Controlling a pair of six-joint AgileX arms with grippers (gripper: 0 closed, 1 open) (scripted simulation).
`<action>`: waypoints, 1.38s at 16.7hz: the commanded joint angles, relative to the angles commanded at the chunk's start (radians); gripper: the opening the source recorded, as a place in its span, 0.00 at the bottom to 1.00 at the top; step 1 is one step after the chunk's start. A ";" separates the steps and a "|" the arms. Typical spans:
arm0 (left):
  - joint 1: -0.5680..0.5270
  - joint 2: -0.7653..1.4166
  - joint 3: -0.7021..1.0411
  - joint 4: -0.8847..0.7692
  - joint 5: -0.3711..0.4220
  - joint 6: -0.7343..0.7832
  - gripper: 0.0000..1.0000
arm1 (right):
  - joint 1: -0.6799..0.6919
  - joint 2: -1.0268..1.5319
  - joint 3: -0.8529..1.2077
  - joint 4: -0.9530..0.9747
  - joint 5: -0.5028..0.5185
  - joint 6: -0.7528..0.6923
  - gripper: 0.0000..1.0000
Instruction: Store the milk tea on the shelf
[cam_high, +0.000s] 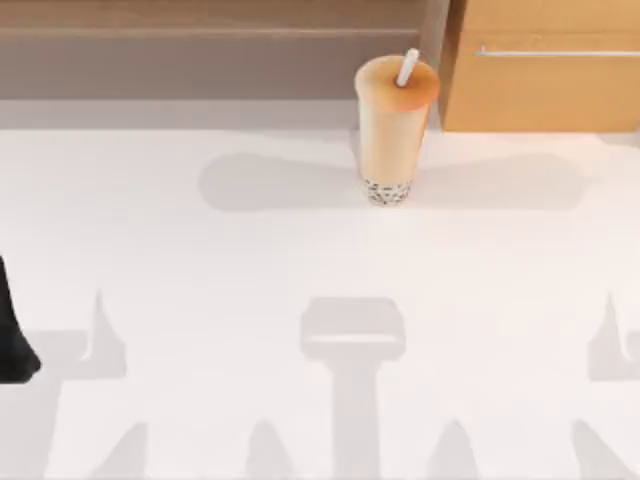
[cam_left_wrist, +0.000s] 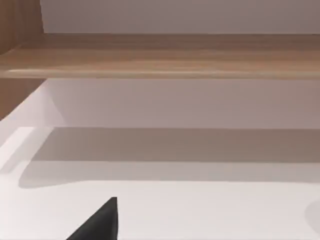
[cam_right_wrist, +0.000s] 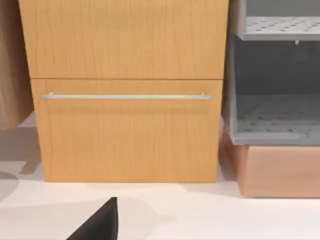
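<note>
The milk tea (cam_high: 392, 122) stands upright on the white table near the back, right of centre: a tall tapered clear cup with an orange top, white straw and dark pearls at its base. Just behind and left of it runs the shelf (cam_high: 200, 60), long brown boards over a grey-brown recess; the cup stands just in front of the shelf's upright side panel. The left wrist view faces the shelf's board (cam_left_wrist: 165, 62), with a dark part of my left gripper (cam_left_wrist: 100, 225) low in the picture. My left arm (cam_high: 12, 335) is at the table's left edge, far from the cup. A dark part of my right gripper (cam_right_wrist: 100, 222) points at the cabinet.
An orange-wood cabinet front (cam_high: 545, 85) with a thin silver bar handle (cam_right_wrist: 125, 96) stands at the back right, beside the cup. Right of it in the right wrist view is a grey perforated rack (cam_right_wrist: 275, 125) on a tan box. The white table (cam_high: 300, 260) stretches wide in front.
</note>
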 joint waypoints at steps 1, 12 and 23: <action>0.000 0.000 0.000 0.000 0.000 0.000 1.00 | 0.000 0.000 0.000 0.000 0.000 0.000 1.00; -0.260 0.558 0.305 0.340 -0.237 0.003 1.00 | 0.000 0.000 0.000 0.000 0.000 0.000 1.00; -0.742 1.793 0.854 0.954 -0.705 0.016 1.00 | 0.000 0.000 0.000 0.000 0.000 0.000 1.00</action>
